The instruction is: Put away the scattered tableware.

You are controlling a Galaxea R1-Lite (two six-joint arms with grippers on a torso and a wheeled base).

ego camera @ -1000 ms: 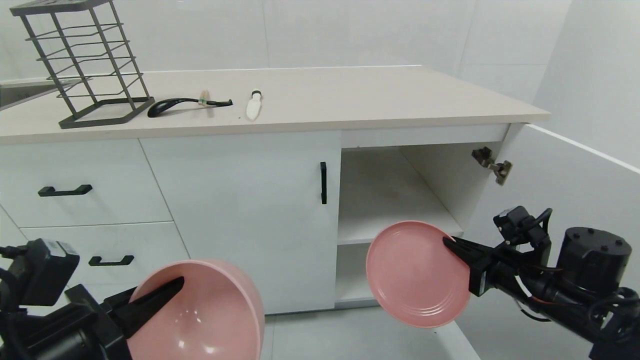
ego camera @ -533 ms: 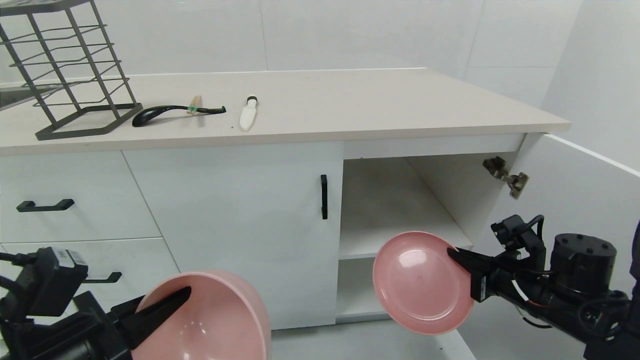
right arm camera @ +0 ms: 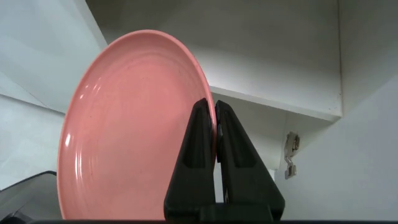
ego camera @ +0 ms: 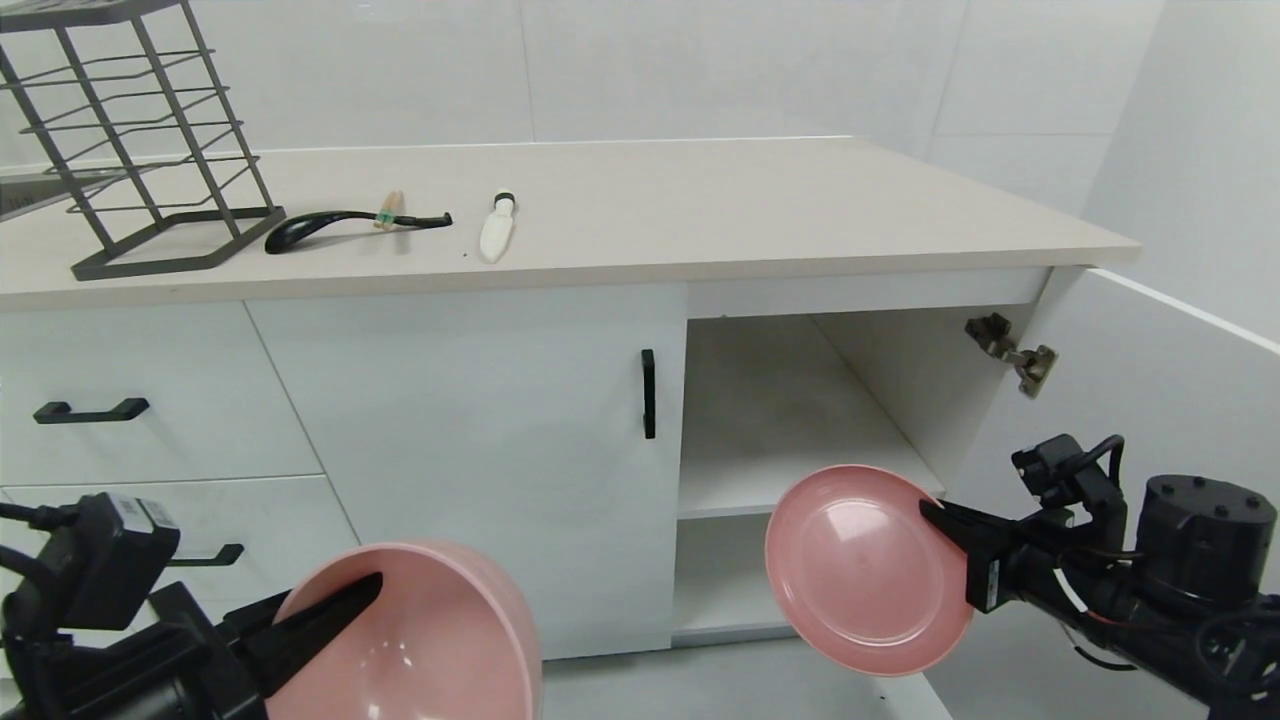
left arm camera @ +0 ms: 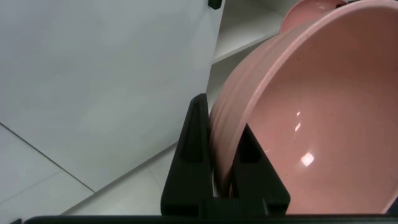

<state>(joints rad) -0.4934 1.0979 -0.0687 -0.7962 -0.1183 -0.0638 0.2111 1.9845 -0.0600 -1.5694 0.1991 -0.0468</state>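
Observation:
My left gripper [ego camera: 360,590] is shut on the rim of a pink bowl [ego camera: 420,650], low at the left in front of the drawers; the left wrist view has the bowl [left arm camera: 311,124] pinched at its wall by that gripper [left arm camera: 224,127]. My right gripper [ego camera: 930,510] is shut on the edge of a pink plate [ego camera: 860,580], held upright before the open cabinet [ego camera: 790,420]. In the right wrist view the plate [right arm camera: 130,124] stands in that gripper [right arm camera: 214,109] below the cabinet shelf [right arm camera: 273,99]. A black spoon [ego camera: 340,222], a wooden piece [ego camera: 388,208] and a white utensil [ego camera: 496,228] lie on the counter [ego camera: 700,200].
A black wire rack [ego camera: 130,140] stands on the counter's left. The right cabinet door [ego camera: 1160,400] hangs open beside my right arm, with a hinge [ego camera: 1010,352] on the cabinet wall. The left door has a black handle [ego camera: 648,392]; drawers with handles [ego camera: 90,410] sit at the left.
The head camera tilted first, shifting the whole picture. Since then my right gripper has carried the plate slightly right and down. The bowl in the left gripper has stayed put.

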